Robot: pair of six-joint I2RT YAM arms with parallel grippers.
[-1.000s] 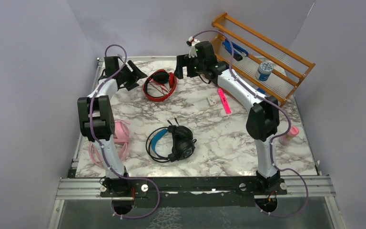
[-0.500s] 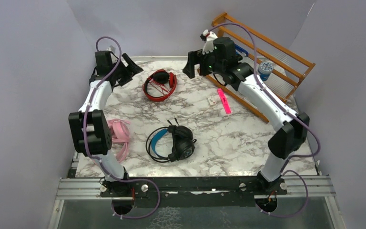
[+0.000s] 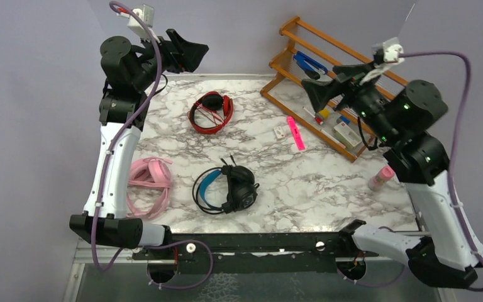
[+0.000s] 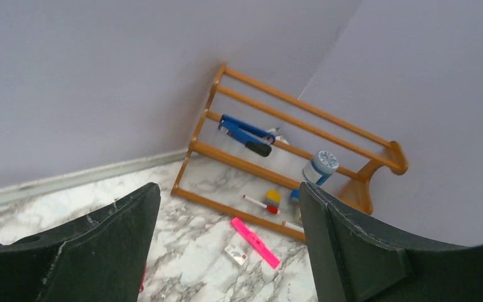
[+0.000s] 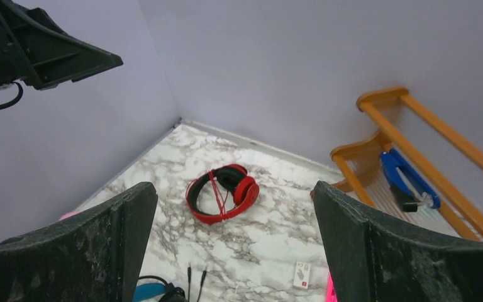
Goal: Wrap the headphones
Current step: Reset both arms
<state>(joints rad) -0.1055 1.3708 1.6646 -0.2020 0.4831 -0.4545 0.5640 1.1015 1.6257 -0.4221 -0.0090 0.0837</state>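
Note:
The red headphones lie at the back of the marble table, their red cable strung across the band; they also show in the right wrist view. The black headphones with blue headband lie at centre front, cable looped beside them. The pink headphones lie at the left edge by the left arm. My left gripper is open and empty, high above the back left corner. My right gripper is open and empty, high in front of the rack.
A wooden rack stands at the back right with a blue clip, a blue-lidded jar and markers. A pink bar and a small white card lie before it. A pink bottle stands at the right edge.
Both arms have risen and pulled back from either side of the red headphones, the left to the back left, the right toward the right. No headphones have moved.

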